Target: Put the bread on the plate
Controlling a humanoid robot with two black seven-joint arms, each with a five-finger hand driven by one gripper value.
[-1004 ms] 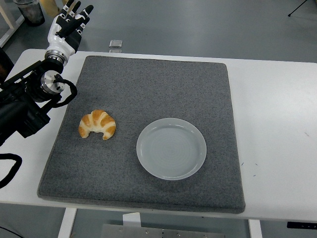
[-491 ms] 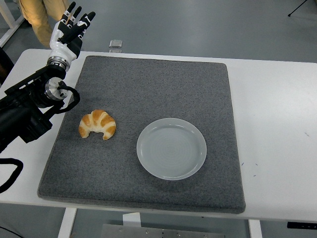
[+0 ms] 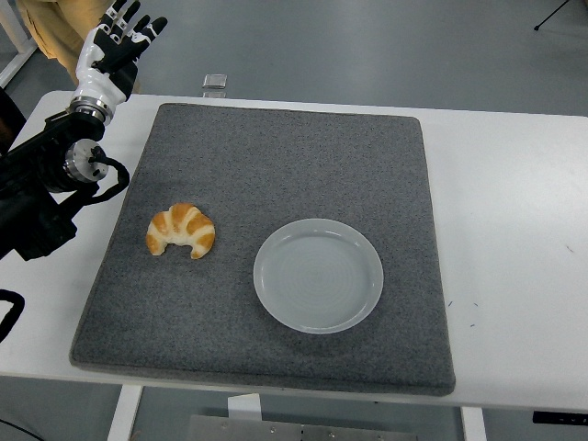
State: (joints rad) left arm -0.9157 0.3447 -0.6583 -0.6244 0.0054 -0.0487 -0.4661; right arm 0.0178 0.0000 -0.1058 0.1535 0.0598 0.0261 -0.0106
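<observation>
Head view shows the left hand at the upper left of the frame, fingers spread and holding nothing; over the last second it has drifted further up and left, away from the mat. The bread, a croissant, has not moved and lies left of centre on the mat, well apart from the empty plate. Seemingly the reach has not begun, so the task remains undone.
</observation>
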